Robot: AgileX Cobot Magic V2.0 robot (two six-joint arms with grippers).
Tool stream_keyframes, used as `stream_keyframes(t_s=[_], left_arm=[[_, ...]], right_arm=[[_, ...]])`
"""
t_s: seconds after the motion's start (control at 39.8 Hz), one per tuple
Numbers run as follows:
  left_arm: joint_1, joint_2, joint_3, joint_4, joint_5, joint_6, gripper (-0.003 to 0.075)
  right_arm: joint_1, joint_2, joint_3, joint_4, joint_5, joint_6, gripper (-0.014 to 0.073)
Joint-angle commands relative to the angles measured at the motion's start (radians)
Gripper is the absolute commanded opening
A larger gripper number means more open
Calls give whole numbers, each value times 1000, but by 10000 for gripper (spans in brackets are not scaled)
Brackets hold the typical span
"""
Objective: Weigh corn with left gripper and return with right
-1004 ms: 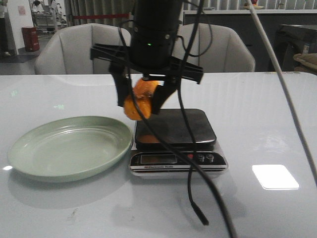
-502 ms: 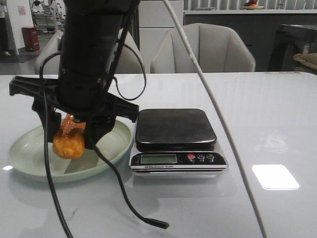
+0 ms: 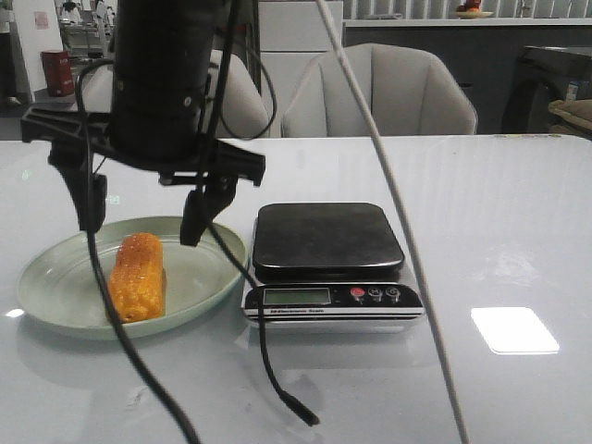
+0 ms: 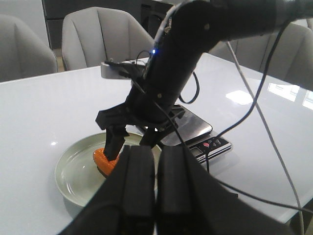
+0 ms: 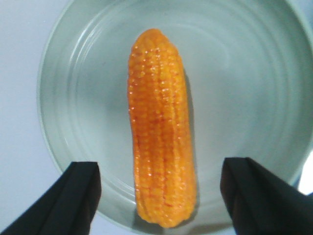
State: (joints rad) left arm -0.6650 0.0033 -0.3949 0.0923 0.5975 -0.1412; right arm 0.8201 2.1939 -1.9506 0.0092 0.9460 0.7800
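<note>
The corn [image 3: 137,276] lies flat in the pale green plate [image 3: 55,287], lengthwise from the plate's far side toward its near rim, one end close to the near rim. Nothing touches it. The plate sits on the white tabletop [image 3: 499,222] toward the left edge, just beside the scale [image 3: 328,254], the two rims close or touching — the front view does not settle which.

The right end effector [image 3: 141,222] hangs directly over the plate, released: its two dark fingers [image 3: 197,215] are spread wide, one on each side of the cob and above it, with clear air between fingertips and kernels. The right wrist view confirms this — the corn [image 5: 161,132] is centred in the plate [image 5: 254,88] and both finger tips [image 5: 78,196] stand well apart from it on either side. A thin black cable [image 3: 264,370] trails from that arm down to the tabletop near the front edge, its free end lying in front of the scale.

The left end effector [image 4: 155,196] is seen only in its own wrist view, held back from the plate, its two thick black fingers [image 4: 138,186] pressed together with nothing between them — clenched and empty.

The scale's black platform carries no load. Its display and buttons face the front edge. A pale cable [image 3: 407,240] crosses the front view diagonally. Grey chairs [image 3: 388,92] stand beyond the far edge.
</note>
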Motion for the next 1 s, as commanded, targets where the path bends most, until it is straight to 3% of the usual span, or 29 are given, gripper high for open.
stream_keyframes(t_s=[0.0,0.38,0.5,0.7,0.98], left_arm=[[-2,13,-23,2,-80,-1,113],[-2,13,-23,2,-80,-1,113],[-2,13,-23,2,-80,-1,113],[-2,13,-23,2,-80,-1,113],[-2,13,-23,2,-80,-1,113]], right_arm=[[-26,-92,-89,-9,94,-122,603],[-162,-201,-101,94,301,-583,603],[-223,-243,-82,94,364,-642,603],[-311,-364,73,95,306,-695,603],[-375,-655,500,95,49,-716,603]])
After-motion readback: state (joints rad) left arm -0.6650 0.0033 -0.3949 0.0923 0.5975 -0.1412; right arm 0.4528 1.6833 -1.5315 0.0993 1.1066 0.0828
